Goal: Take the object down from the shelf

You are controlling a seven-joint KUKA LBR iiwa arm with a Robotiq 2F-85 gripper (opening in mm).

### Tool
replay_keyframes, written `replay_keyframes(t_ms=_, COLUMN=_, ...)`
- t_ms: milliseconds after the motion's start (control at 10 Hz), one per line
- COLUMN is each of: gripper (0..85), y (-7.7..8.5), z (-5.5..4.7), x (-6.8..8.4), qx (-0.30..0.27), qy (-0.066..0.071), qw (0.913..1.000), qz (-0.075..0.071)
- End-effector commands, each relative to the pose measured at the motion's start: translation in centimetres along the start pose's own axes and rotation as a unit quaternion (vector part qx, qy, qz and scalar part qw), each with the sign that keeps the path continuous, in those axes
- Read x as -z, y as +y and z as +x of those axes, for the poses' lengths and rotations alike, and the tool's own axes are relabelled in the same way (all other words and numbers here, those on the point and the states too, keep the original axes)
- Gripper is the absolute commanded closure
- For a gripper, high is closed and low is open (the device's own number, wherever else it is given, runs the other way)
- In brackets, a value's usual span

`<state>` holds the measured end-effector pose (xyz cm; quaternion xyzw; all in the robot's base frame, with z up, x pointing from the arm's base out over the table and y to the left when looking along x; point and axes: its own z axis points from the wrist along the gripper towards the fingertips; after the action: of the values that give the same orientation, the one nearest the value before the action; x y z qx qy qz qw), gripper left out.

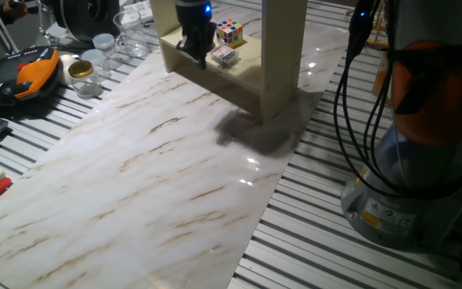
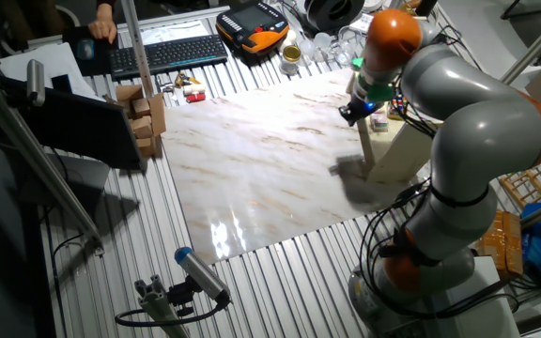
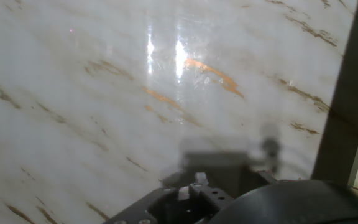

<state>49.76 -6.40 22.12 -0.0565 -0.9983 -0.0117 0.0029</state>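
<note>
Gripper (image 1: 194,50) at the front edge of the shelf (image 1: 279,56), object not yet taken.

A small boxed item (image 1: 222,55) and a colour cube (image 1: 230,30) sit on the shelf board above the desk (image 1: 159,177). Both look light, rigid, smooth-faced; grip across flat opposite sides. Finger spacing: fully shut; they appear empty.

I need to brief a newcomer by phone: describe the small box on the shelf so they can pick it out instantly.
Find the pale beige wooden shelf at the far end of the marble-patterned table. On its flat board two small items sit close together, right beside the black gripper. The small box is the pale, whitish one nearer the gripper and the board's front edge, unlike the multicoloured puzzle cube behind it.
</note>
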Motion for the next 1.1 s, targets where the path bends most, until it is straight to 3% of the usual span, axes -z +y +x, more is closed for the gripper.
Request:
replay_keyframes(t_ms=0, gripper=85.0, y=-1.0, z=-0.1, x=0.2, qx=-0.004, qy=0.0, qw=1.0, qz=0.002)
replay_keyframes(t_ms=500, gripper=85.0, y=-4.2, z=-0.6, x=1.2, qx=-0.034, qy=0.001, qw=0.9992, qz=0.021)
replay_keyframes(t_ms=1000, gripper=85.0, y=-7.3, z=-1.6, x=1.0, qx=-0.021, qy=-0.001, qw=0.9997, qz=0.015)
